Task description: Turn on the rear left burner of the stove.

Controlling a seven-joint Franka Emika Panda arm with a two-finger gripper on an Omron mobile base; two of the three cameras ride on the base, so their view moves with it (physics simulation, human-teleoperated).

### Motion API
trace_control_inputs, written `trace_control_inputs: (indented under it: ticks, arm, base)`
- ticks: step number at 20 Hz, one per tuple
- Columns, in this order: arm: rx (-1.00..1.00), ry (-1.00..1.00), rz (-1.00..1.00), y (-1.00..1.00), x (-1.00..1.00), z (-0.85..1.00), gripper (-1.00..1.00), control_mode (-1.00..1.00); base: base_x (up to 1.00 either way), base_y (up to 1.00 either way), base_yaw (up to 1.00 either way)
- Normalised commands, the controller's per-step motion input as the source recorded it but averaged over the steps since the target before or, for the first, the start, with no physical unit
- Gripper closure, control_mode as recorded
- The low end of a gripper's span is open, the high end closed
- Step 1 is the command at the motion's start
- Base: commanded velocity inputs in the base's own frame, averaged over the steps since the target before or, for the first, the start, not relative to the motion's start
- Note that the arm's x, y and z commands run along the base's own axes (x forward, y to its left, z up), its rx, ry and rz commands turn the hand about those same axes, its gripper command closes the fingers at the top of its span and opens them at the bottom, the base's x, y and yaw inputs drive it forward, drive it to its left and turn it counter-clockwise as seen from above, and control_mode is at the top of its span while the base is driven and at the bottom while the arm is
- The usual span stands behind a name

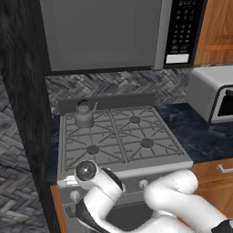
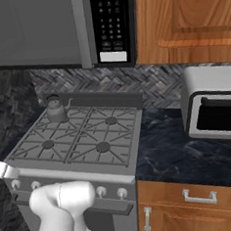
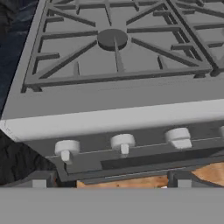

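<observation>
I have the arm folded low in front of the stove (image 1: 123, 136), with the hand camera looking down at its front panel. My jaws stand apart, tips wide and holding nothing, short of the row of white knobs (image 3: 123, 142). None is touched yet, so as I judge it the task is barely begun: I must pick the right knob, close on it and twist. The rear left burner (image 1: 83, 119) sits at the back left of the cooktop, unlit, with a small kettle (image 2: 54, 109) standing on it.

Grey stove (image 1: 123, 136) w/ white knobs (image 3: 123, 141)
</observation>
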Motion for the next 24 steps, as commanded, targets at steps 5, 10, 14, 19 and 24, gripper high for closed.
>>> trace_control_inputs:
  ticks: [5, 10, 14, 19, 24]
  arm:
    - [0.02, -0.27, 0.0, 0.01, -0.2, -0.88, -1.0, -1.0]
    - [-0.01, -0.24, 0.0, 0.0, -0.06, -0.66, -1.0, -1.0]
    - [0.0, -0.29, 0.0, 0.0, 0.0, -0.63, -1.0, -1.0]
    - [0.0, -0.23, 0.0, 0.0, 0.0, -0.3, -1.0, -1.0]
    - [0.0, -0.06, 0.0, 0.13, 0.06, -0.01, -1.0, -1.0]
  base:
    - [0.0, 0.0, 0.0]
    - [0.0, 0.0, 0.0]
    - [0.0, 0.0, 0.0]
    - [0.0, 0.0, 0.0]
    - [0.0, 0.0, 0.0]
